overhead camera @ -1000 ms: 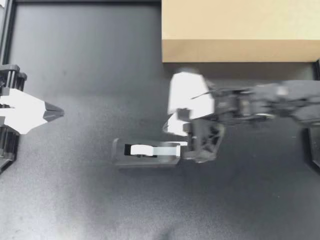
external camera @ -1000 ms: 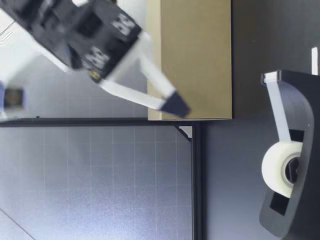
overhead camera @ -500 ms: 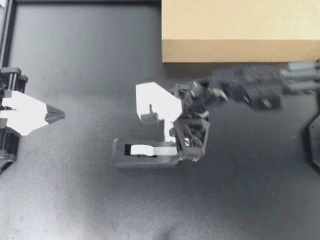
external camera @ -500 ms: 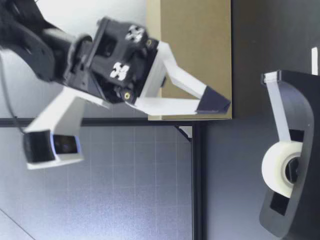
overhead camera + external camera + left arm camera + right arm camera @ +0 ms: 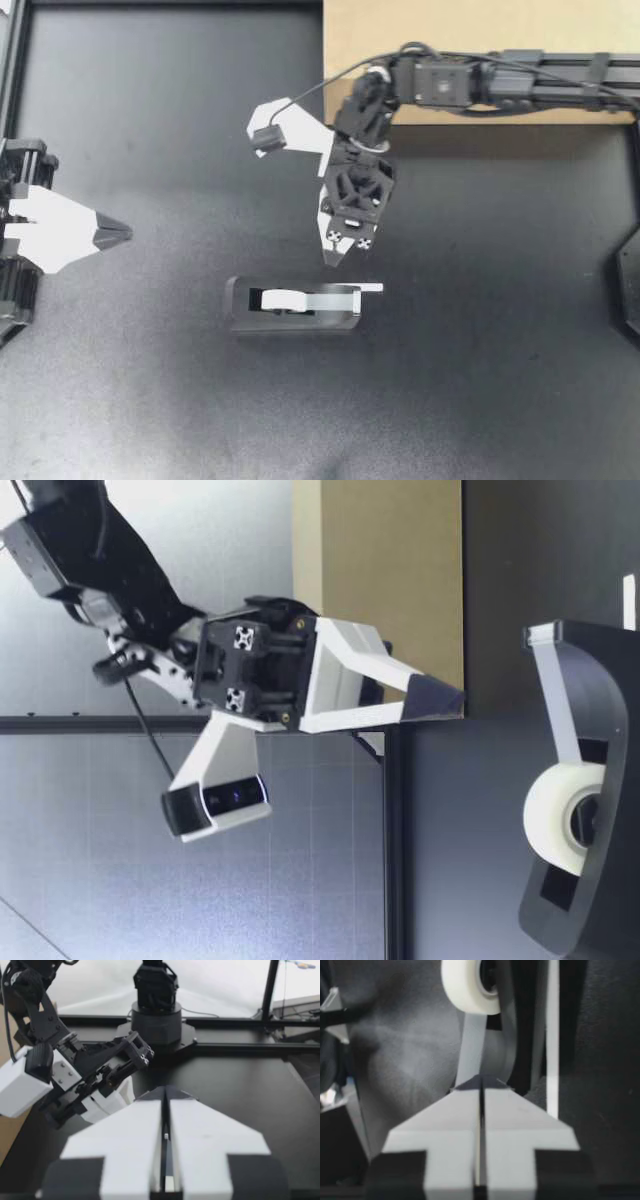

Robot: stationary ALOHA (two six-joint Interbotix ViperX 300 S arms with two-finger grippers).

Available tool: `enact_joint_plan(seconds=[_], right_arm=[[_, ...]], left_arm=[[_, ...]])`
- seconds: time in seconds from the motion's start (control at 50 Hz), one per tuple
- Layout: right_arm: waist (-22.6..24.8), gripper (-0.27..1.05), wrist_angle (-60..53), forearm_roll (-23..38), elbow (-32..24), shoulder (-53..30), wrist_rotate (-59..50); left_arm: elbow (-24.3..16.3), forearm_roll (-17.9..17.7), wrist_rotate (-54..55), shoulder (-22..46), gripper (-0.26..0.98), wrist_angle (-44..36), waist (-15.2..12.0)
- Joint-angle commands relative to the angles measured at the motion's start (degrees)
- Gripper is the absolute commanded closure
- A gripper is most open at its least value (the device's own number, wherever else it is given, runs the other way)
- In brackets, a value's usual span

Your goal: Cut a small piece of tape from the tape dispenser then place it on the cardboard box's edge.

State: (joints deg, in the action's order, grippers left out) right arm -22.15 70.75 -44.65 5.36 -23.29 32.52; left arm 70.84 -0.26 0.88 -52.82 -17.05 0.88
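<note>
The black tape dispenser [image 5: 295, 305] lies mid-table with a white tape roll [image 5: 283, 298], and a white strip [image 5: 368, 288] sticks out past its cutter end. My right gripper [image 5: 337, 258] reaches down from the box side and points at the dispenser, a little short of it. Its fingers are shut with nothing seen between them. In the right wrist view the tips [image 5: 481, 1080] hover over the tape band [image 5: 472, 1045] leading to the roll [image 5: 470, 987]. The low view shows this gripper [image 5: 447, 698] above the dispenser [image 5: 590, 780]. My left gripper [image 5: 118, 233] rests shut at the table's left.
The cardboard box [image 5: 470, 105] stands at the back right, and my right arm crosses over its front face. In the low view the box [image 5: 390, 570] rises behind the right gripper. A black frame post [image 5: 393, 840] stands at the table's far side.
My right arm has swung from beside the dispenser's cutter end toward the box and turned, so its gripper now points at the dispenser, tips lower. The left arm has not moved.
</note>
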Motion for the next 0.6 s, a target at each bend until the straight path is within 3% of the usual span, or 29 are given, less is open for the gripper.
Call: enact_joint_plan(seconds=[0.0,0.2,0.58], right_arm=[[-0.09,0.64,1.14,-0.35,-2.37,0.35,-0.53],[0.0,0.31,1.14,-0.18,-2.64,-0.53,-0.7],[1.58,0.33,2.02,-0.62,-2.64,-3.25,-0.97]], left_arm=[[-0.62,-0.09,-0.09,0.44,0.84,-0.44,0.09],[-0.62,-0.09,-0.09,0.62,0.84,-0.53,0.09],[-0.35,-0.35,0.0,2.11,0.84,-0.44,0.09]])
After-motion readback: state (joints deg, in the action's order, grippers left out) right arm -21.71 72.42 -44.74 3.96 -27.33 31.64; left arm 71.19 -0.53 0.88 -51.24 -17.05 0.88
